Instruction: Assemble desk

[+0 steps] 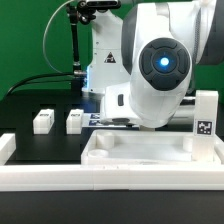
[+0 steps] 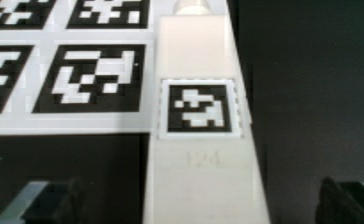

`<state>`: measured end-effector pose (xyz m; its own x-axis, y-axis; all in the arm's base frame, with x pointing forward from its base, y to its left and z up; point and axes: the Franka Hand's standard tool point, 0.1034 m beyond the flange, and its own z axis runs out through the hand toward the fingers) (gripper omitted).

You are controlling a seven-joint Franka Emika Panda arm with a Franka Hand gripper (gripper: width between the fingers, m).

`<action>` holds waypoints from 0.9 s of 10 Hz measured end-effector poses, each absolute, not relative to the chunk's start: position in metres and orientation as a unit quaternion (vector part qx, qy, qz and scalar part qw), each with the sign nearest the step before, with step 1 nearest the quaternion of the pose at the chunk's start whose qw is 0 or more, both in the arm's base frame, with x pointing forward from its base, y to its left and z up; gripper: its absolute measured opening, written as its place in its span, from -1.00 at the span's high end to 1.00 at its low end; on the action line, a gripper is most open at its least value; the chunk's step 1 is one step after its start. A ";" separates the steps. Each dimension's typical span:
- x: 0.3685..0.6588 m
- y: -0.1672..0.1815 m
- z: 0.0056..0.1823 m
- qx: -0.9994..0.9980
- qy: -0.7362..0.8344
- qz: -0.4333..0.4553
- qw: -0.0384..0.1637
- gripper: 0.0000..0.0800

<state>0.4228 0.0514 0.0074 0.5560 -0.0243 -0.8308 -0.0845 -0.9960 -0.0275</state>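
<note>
In the wrist view a white leg post (image 2: pixel 200 110) with a black-and-white tag lies on the black table, and my gripper (image 2: pixel 193 203) hangs right above it. The jaws are open, one dark finger (image 2: pixel 37 202) on each side of the post and well clear of it. In the exterior view the arm's white body (image 1: pixel 160 65) hides the gripper and this post. The rimmed white tabletop panel (image 1: pixel 112 150) lies in front of the arm. Two leg posts (image 1: pixel 42 121) (image 1: pixel 74 121) lie end-on toward the exterior view's left. Another tagged post (image 1: pixel 205 113) stands upright at the exterior view's right.
The marker board (image 2: pixel 63 60) lies flat beside the post under my gripper, its edge touching or nearly touching the post. A long white barrier wall (image 1: pixel 60 180) runs along the front of the table and turns up at the exterior view's left.
</note>
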 end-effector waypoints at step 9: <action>0.423 0.050 0.007 -0.881 0.033 0.470 0.033 0.28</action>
<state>0.4228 0.0497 0.0071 0.5554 -0.0266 -0.8312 -0.0884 -0.9957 -0.0272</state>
